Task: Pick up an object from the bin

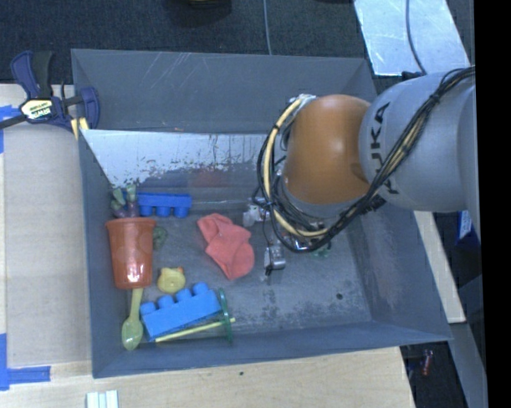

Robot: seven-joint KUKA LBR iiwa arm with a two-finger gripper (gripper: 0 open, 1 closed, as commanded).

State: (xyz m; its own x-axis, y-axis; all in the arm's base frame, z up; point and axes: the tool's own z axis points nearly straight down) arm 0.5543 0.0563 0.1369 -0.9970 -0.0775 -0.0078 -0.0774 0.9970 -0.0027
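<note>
Near the middle of the bin [342, 300], the gripper [274, 263] hung low, just right of a crumpled pink-red cloth-like piece [228, 246], beside it and not round it. Claw wide or narrow: could not tell, since the orange wrist cover [321, 151] and cables [275, 169] masked it. The piece looked light, soft and likely to sag. It seemed best pinched at a raised fold near its centre, not at a thin edge. Further left lay an orange cup [131, 249], a small blue brick [163, 204] and a larger blue brick [184, 308]. Whether the gripper's tip touched the floor was unclear. Something greenish behind the cup stayed unidentified.
</note>
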